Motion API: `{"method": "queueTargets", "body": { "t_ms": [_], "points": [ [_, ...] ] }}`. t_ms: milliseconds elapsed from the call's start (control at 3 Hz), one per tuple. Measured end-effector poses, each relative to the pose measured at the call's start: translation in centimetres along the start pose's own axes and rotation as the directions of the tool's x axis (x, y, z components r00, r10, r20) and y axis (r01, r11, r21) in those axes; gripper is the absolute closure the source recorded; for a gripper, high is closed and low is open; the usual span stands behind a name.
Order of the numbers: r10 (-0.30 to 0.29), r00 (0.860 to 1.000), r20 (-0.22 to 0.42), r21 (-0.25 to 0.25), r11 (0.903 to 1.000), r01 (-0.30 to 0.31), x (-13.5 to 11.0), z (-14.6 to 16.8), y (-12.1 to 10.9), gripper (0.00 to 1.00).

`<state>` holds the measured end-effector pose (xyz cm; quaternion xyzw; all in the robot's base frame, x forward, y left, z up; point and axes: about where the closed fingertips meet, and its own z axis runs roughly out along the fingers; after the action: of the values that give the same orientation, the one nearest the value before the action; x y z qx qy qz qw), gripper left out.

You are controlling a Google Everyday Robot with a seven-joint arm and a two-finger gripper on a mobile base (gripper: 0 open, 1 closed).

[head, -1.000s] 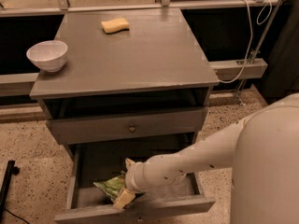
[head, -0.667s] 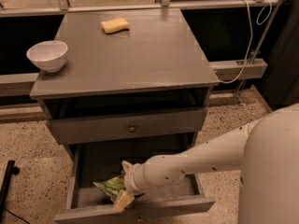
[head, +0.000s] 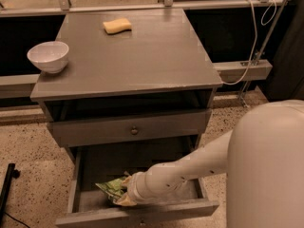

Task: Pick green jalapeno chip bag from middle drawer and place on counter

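The green jalapeno chip bag [head: 109,187] lies crinkled on the floor of the open middle drawer [head: 74,184], near its front left. My gripper [head: 124,197] is down inside the drawer at the bag's right edge, touching or overlapping it. My white arm reaches in from the lower right and hides the drawer's right half. The counter [head: 142,56] is the broad grey top above.
A white bowl [head: 48,56] stands at the counter's left edge and a yellow sponge [head: 117,25] lies at its back. A closed drawer front with a small knob [head: 134,130] sits just above the open drawer. A white cable [head: 251,37] hangs at the right.
My arm and gripper have shifted slightly lower inside the drawer, closer onto the bag. The bag has stayed in place.
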<state>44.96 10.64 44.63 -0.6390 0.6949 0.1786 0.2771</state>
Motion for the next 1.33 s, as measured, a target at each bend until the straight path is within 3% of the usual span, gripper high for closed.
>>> {"method": "queueTargets", "body": {
  "t_ms": [333, 667, 1000, 1333],
  "points": [
    [-0.062, 0.995, 0.079, 0.015, 0.9980, 0.061, -1.3, 0.2, -0.1, 0.81],
    [-0.248, 0.949, 0.197, 0.039, 0.9688, 0.245, -4.8, -1.0, -0.9, 1.00],
    [-0.416, 0.852, 0.317, 0.088, 0.9077, 0.410, -9.3, -7.0, -0.7, 1.00],
    [-0.569, 0.742, 0.355, 0.164, 0.8194, 0.549, -14.4, -15.7, 0.2, 1.00]
  ]
}}
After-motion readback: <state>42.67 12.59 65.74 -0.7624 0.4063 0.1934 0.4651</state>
